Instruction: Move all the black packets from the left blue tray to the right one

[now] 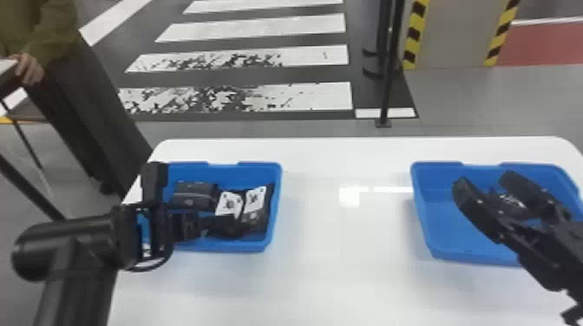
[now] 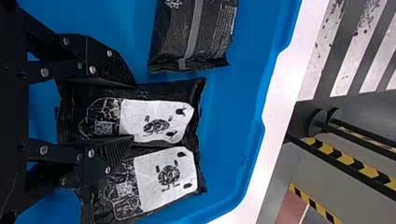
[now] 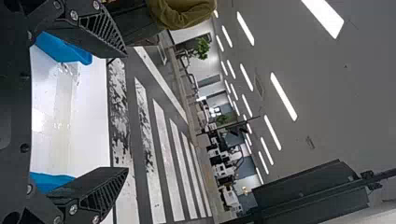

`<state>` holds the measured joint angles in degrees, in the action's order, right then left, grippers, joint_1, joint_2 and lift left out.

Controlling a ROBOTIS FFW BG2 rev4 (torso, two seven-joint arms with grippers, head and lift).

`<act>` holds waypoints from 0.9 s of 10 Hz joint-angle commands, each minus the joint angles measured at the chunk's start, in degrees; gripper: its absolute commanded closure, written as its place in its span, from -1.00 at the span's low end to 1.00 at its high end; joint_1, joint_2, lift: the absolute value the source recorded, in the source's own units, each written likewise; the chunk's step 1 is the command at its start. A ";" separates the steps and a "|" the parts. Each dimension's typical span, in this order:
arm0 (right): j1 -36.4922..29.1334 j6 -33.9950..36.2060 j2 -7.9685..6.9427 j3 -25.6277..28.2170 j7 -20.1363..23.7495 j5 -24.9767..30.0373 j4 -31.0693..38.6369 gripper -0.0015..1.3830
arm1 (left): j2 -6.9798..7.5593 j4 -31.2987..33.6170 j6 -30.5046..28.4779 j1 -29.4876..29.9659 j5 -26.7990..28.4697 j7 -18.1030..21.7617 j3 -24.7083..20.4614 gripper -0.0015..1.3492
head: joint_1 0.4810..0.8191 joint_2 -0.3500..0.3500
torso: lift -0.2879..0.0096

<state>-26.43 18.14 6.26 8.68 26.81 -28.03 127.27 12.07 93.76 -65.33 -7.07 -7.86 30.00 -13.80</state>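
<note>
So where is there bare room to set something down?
The white table is bare between the left tray and the right tray, and from there toward the robot. Crowded: the left tray, with black packets and the left gripper, and above the right tray, where the right gripper hangs.

Beyond the white table (image 1: 347, 277), white-striped dark floor (image 1: 260, 30), yellow-black striped edging (image 1: 415, 34), bright ceiling lights (image 3: 283, 96).
</note>
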 commanded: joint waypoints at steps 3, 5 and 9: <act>0.00 0.00 -0.11 0.00 0.00 -0.99 -0.36 -0.76 | 0.15 6.57 0.51 3.41 0.66 0.76 -1.85 0.80 | 0.27 0.43 | -0.01; -0.14 0.00 -0.11 0.00 0.00 -1.34 -0.36 -0.76 | -0.20 16.56 -2.44 7.63 -0.25 0.93 -4.94 0.80 | 0.27 0.47 | -0.01; 0.56 0.84 -0.11 -1.26 0.70 -2.82 -0.36 -0.76 | -0.20 27.53 -2.30 11.85 -6.08 2.60 -5.96 0.80 | 0.27 0.50 | -0.01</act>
<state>-26.00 18.59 6.15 7.54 27.49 -30.66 126.93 11.86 120.33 -68.17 4.37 -12.85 32.52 -19.97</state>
